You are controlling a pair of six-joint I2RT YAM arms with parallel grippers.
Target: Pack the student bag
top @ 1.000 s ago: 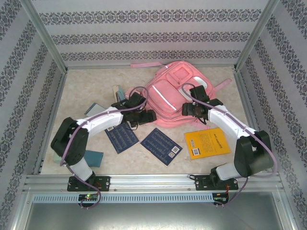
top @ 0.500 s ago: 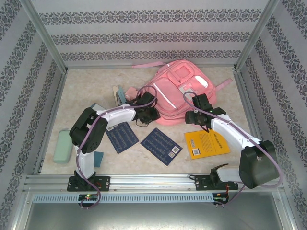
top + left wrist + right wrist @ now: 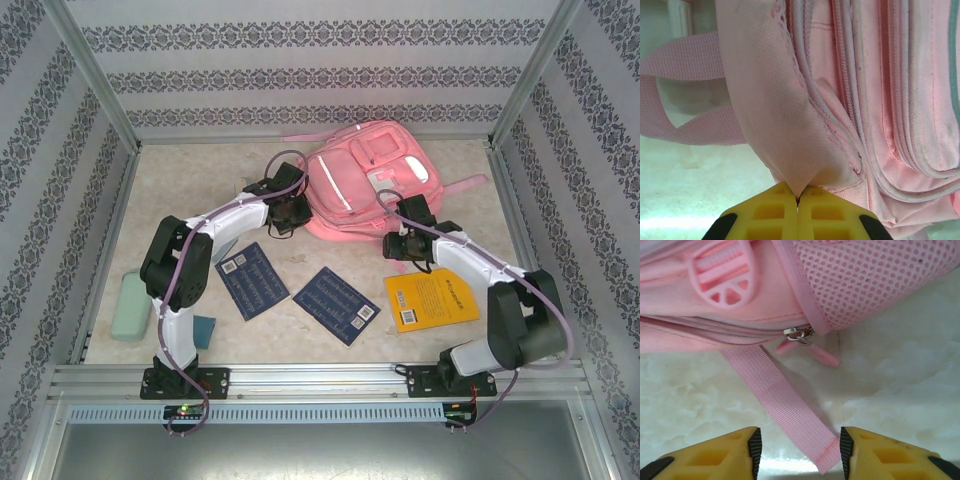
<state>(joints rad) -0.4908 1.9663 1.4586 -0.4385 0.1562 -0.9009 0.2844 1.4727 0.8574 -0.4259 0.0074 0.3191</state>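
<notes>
The student bag (image 3: 368,178), a big pink backpack, lies at the back middle of the table. My left gripper (image 3: 287,207) is at its left edge. In the left wrist view my left gripper (image 3: 798,198) is shut on a pinched fold of the bag's fabric (image 3: 775,125). My right gripper (image 3: 400,244) sits at the bag's near right corner. In the right wrist view my right gripper (image 3: 800,450) is open, its yellow fingers (image 3: 875,452) either side of a loose pink strap (image 3: 785,405) lying flat on the table. A zipper pull (image 3: 799,333) hangs just beyond.
Two dark blue booklets (image 3: 252,280) (image 3: 337,305) lie in front of the bag, and a yellow book (image 3: 432,298) lies at the right. A pale green case (image 3: 131,305) and a small teal item (image 3: 203,330) sit near the left arm's base.
My left gripper has shut on the bag's fabric and moved back. The bag has shifted toward the far wall. My right jaws have narrowed around the strap.
</notes>
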